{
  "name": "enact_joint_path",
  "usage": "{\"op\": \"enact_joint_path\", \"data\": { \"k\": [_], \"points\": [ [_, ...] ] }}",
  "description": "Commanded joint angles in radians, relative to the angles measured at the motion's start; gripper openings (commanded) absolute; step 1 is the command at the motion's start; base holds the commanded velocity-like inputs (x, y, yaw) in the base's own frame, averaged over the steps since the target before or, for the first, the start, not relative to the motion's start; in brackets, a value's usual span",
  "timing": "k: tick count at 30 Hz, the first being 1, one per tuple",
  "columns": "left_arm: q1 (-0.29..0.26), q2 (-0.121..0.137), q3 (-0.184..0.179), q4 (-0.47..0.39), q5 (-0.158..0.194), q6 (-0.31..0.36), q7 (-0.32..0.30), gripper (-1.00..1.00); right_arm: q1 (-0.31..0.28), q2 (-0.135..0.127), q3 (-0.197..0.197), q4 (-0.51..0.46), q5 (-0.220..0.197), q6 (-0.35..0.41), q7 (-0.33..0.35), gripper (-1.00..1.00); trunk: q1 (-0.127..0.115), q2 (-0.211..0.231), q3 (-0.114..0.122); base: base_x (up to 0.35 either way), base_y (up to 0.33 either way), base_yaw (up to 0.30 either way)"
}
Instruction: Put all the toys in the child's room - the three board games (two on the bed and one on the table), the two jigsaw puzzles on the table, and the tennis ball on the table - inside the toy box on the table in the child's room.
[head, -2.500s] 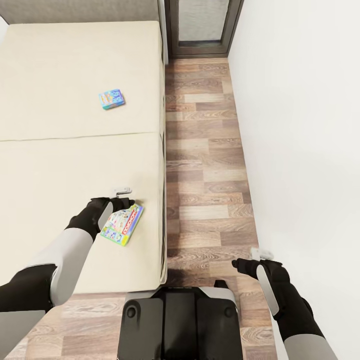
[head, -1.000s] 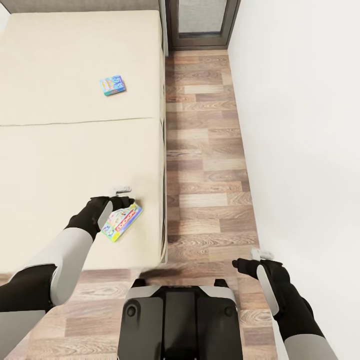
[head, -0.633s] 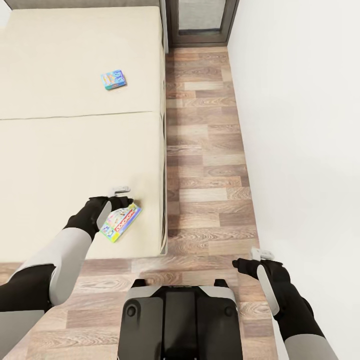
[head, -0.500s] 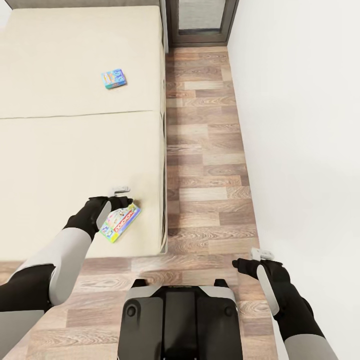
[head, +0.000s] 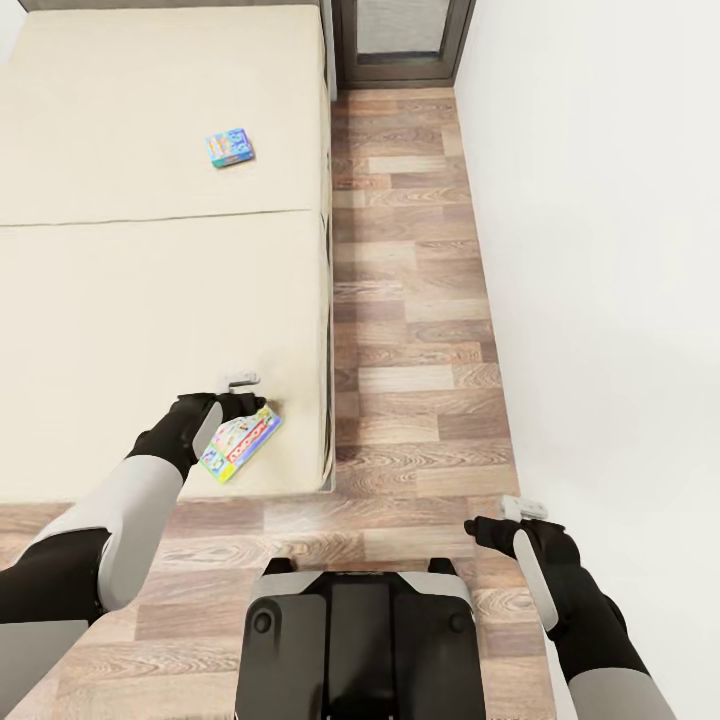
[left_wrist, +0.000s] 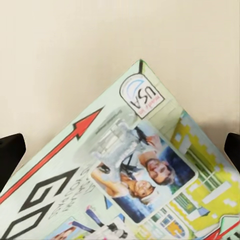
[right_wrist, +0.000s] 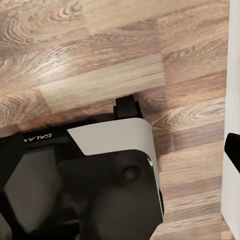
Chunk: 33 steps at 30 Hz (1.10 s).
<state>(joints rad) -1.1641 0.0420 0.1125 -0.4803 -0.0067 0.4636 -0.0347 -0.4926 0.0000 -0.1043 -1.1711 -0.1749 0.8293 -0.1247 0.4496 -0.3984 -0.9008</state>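
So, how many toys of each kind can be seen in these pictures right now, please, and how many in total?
Board games: 2, a greenish multicoloured one at the left claw, and a small blue one lying farther up the bed.
Jigsaw puzzles: 0.
Tennis balls: 0.
Total: 2 toys.

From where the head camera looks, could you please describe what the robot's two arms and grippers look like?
Both arms have light grey shells with black joints and black wrists. The left gripper and the right gripper are black, each topped by a small pale grey fingertip piece. No cables show.
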Motion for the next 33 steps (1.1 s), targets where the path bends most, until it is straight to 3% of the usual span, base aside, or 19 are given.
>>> {"op": "enact_joint_path", "data": {
  "k": [1,33],
  "points": [
    [0.000,0.000,0.005,-0.001,-0.001,0.006,-0.004,1.00,0.000,0.000,0.000,-0.001,-0.011,0.004,-0.009,1.00,0.000,-0.002,-0.001,-0.107,0.000,0.000],
    [0.000,0.000,0.004,-0.001,0.000,0.006,-0.005,1.00,0.000,0.000,0.000,-0.002,-0.011,0.004,-0.009,1.00,0.000,-0.002,-0.001,-0.099,0.000,0.000]
  ]
}}
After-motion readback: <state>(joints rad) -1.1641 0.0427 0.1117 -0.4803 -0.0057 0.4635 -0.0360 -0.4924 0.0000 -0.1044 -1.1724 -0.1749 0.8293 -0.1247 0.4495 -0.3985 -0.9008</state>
